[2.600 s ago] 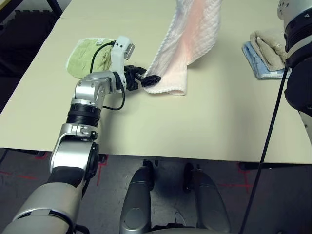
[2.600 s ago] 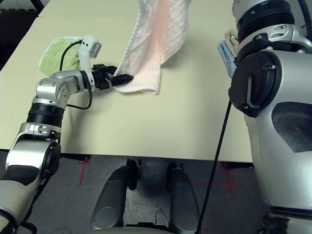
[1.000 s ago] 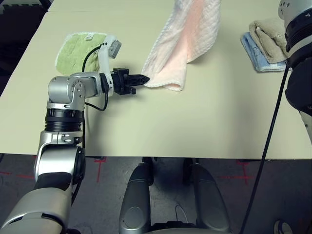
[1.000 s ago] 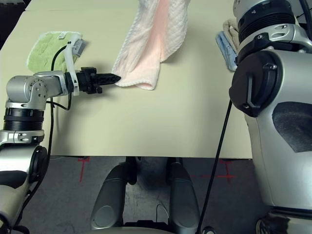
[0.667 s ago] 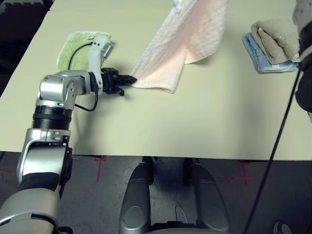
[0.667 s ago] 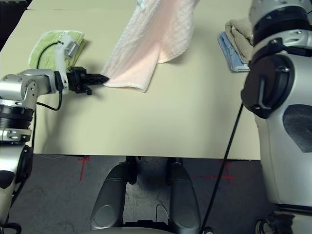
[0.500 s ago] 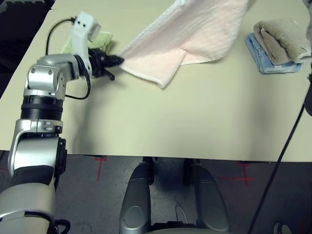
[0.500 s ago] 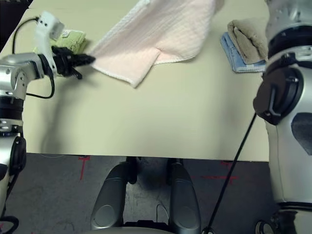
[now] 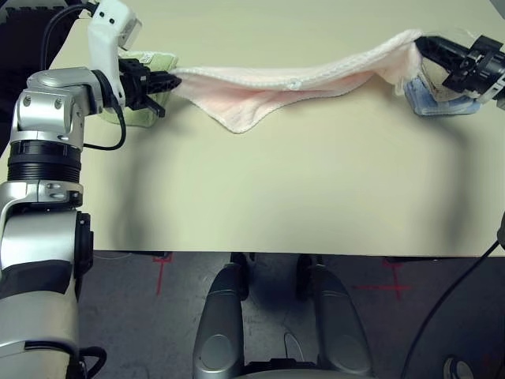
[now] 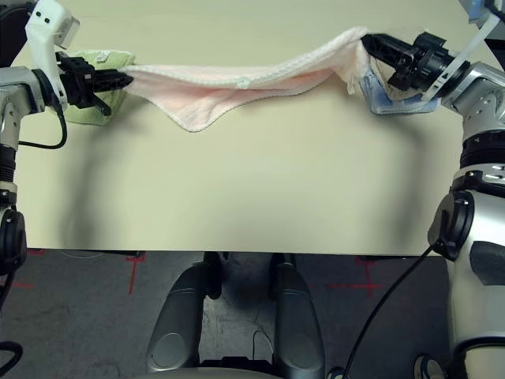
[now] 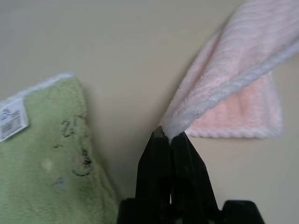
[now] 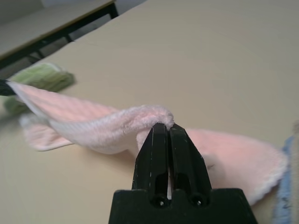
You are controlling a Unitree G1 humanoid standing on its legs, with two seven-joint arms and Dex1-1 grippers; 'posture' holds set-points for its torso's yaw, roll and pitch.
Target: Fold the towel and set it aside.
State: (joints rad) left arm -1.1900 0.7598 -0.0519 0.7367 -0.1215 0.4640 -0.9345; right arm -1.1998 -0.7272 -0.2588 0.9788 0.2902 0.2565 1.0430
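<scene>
Towel (image 9: 268,87) is hanging stretched across the upper part of the frame, above the table (image 9: 260,197), its middle sagging down to a point toward the tabletop. Left gripper (image 9: 172,78) is pinching one corner at the upper left, in front of the green folded towel (image 11: 42,158). Right gripper (image 10: 371,41) is pinching the other corner at the upper right, over the blue folded towel (image 9: 430,99). Both grippers are pressed together on the cloth.

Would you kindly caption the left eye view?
Both grippers, left gripper and right gripper, stretch the pink towel above the table.
</scene>
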